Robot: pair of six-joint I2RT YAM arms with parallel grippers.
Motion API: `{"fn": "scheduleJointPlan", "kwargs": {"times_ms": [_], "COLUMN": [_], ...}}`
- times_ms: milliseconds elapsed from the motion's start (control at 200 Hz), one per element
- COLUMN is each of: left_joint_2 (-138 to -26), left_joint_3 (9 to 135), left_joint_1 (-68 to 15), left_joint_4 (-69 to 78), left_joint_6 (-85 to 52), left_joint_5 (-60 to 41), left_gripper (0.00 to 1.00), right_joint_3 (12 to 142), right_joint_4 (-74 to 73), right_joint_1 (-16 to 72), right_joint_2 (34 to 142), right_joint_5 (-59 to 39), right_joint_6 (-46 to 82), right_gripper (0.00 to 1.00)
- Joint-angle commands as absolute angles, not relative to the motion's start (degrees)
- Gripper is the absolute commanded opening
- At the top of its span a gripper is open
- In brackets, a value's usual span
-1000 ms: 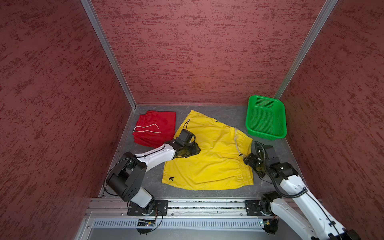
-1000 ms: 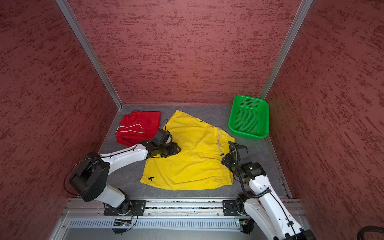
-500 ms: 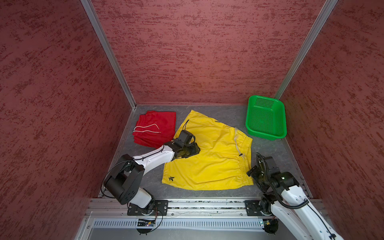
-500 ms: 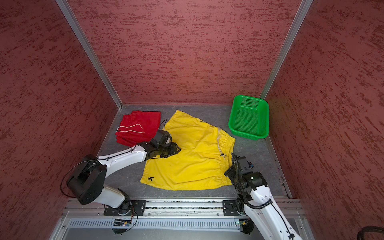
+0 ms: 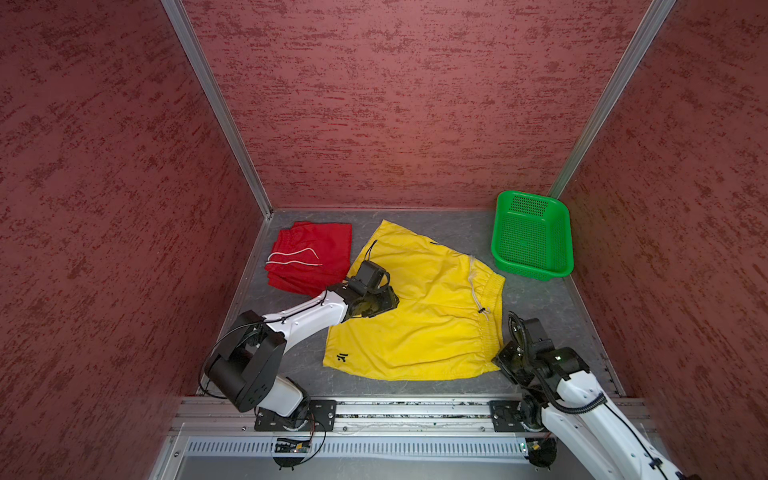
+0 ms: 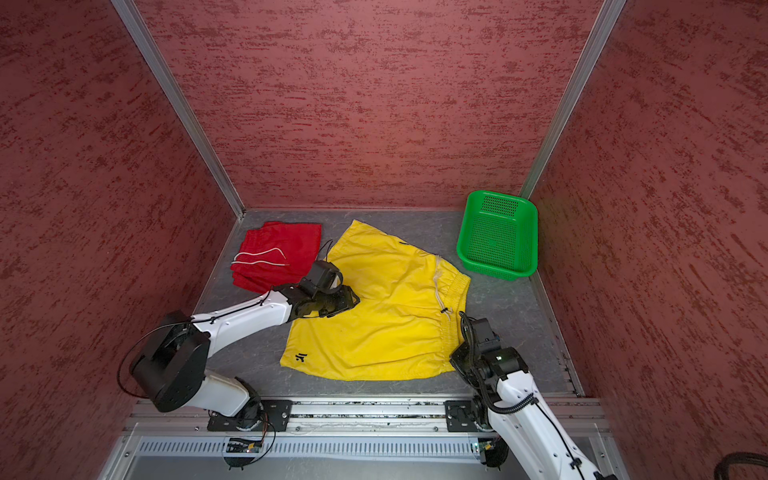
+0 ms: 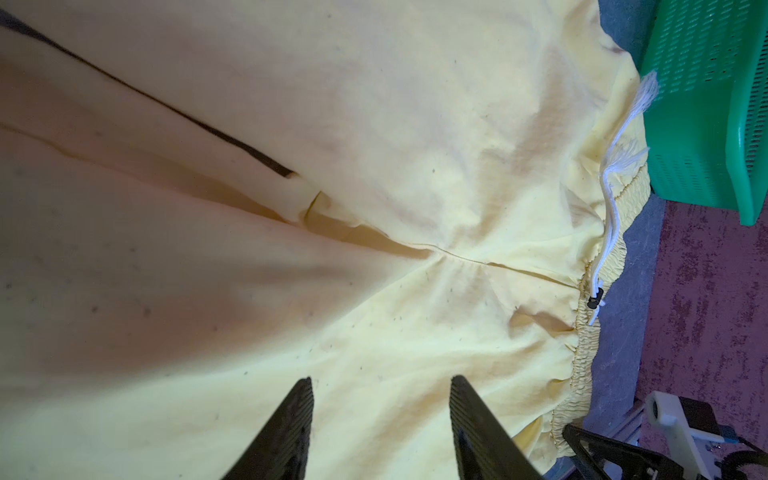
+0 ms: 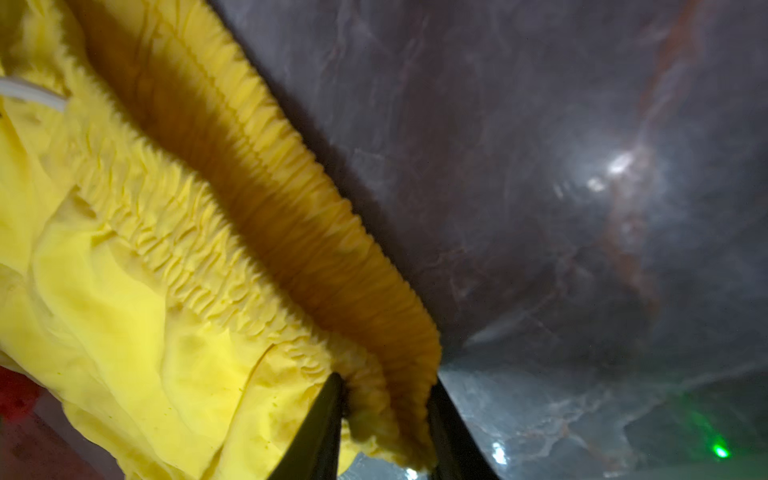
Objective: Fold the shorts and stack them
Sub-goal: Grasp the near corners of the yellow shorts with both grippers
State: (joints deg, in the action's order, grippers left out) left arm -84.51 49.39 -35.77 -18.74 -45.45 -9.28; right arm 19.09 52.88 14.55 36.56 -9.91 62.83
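In both top views, the bright red mesh shorts with a white drawstring [image 5: 309,257] [image 6: 276,259] lie as a compact folded bundle at the back left of the grey table [image 5: 540,307], so that pair looks done. The yellow cloth shorts with an elastic waistband [image 5: 419,316] [image 6: 382,320] lie just beside them, spread flat and unfolded, with the small dark logo at the near left corner. The green perforated plastic basket [image 5: 530,241] stands empty at the back right. The left gripper [image 5: 384,301] sits over the crotch area of the yellow pair, and the right gripper [image 5: 508,365] is at the near end of the waistband.

In the left wrist view, the left gripper [image 7: 380,380] has its fingers apart, low over the yellow cloth [image 7: 374,166] and gripping nothing.

In the right wrist view, the right gripper [image 8: 384,386] is closing on the gathered waistband [image 8: 291,232], with the ruffled edge between its fingers just above the table [image 8: 582,208].

I judge the task about half done. The yellow pair is still to be folded, which seems to be starting now, and then stacked with the red one.
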Motion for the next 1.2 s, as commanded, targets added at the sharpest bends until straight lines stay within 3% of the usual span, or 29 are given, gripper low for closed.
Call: {"fn": "scheduleJointPlan", "kwargs": {"times_ms": [0, 120, 466, 912, 1192], "left_joint_2": [-81.6, -80.4, -73.7, -54.7, -53.3], "left_joint_3": [48.2, 47.4, 49.7, 44.0, 39.0], "left_joint_1": [-36.0, -35.8, -34.8, -29.1, -26.6], "left_joint_4": [-22.2, -24.5, -43.3, -72.7, -74.1], "left_joint_6": [-46.2, -48.4, -61.2, -84.9, -82.2], "left_joint_5": [-7.0, -7.2, -9.1, -4.2, -3.5], "left_gripper": [0.55, 0.55, 0.60, 0.61, 0.60], "right_joint_3": [19.2, 18.8, 22.3, 27.4, 26.4], "right_joint_4": [53.3, 52.3, 54.5, 59.7, 61.9], "right_joint_1": [14.4, 14.4, 14.4, 14.4, 14.4], "right_joint_2": [36.0, 34.8, 36.8, 38.3, 34.9], "right_joint_5": [-9.2, -11.1, -13.1, -10.2, -10.3], "right_joint_6": [64.2, 65.7, 66.8, 59.5, 60.3], "right_gripper": [0.15, 0.00, 0.00, 0.00, 0.00]}}
